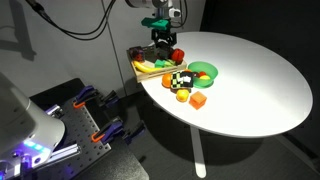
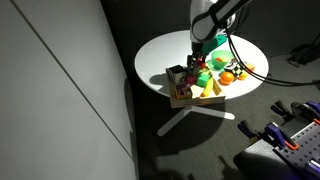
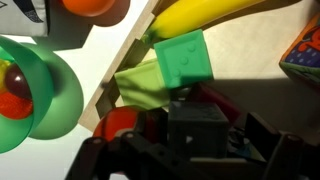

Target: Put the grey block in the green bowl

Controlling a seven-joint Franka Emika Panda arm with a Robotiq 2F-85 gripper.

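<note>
Fingers hang wide open, empty, over the tray. Dropping here should grab the grey block, not the green block.

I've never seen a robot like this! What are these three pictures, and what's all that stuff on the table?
It is a robot arm with a gripper, like a two-finger hand. Two pictures come from cameras standing in the room; the close-up comes from a camera on its wrist. On the round white table are a tray of toys, a green bowl and an orange cube. The gripper hangs over the tray, open, holding nothing.
</note>
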